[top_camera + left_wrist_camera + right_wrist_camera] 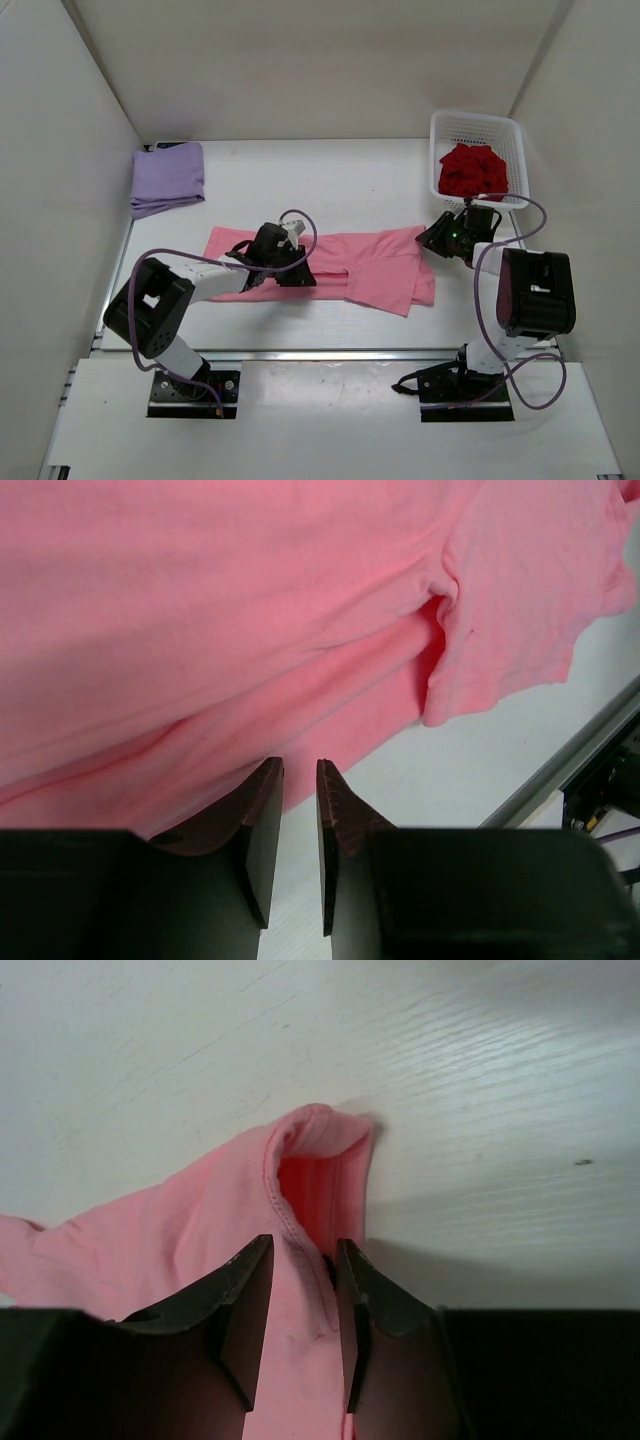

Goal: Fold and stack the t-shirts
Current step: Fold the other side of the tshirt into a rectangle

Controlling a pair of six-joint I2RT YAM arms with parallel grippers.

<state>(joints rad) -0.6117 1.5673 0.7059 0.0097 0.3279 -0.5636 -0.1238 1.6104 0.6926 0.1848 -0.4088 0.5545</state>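
The pink t-shirt [370, 265] lies spread across the middle of the table, its right part folded over. My left gripper [290, 272] hovers at its near edge. In the left wrist view the jaws [300, 765] stand a narrow gap apart, with the shirt's edge between them and pink fabric [250, 600] just past the tips. My right gripper [437, 238] is at the shirt's far right corner. It is closing on a raised fold of the hem [305, 1245]. The lavender t-shirt [168, 177] lies folded at the back left. The dark red t-shirt [474, 170] is bunched in the basket.
A white lattice basket [478, 118] stands at the back right, just behind the right gripper. White walls close in the table on three sides. A metal rail [560, 770] runs along the table's near edge.
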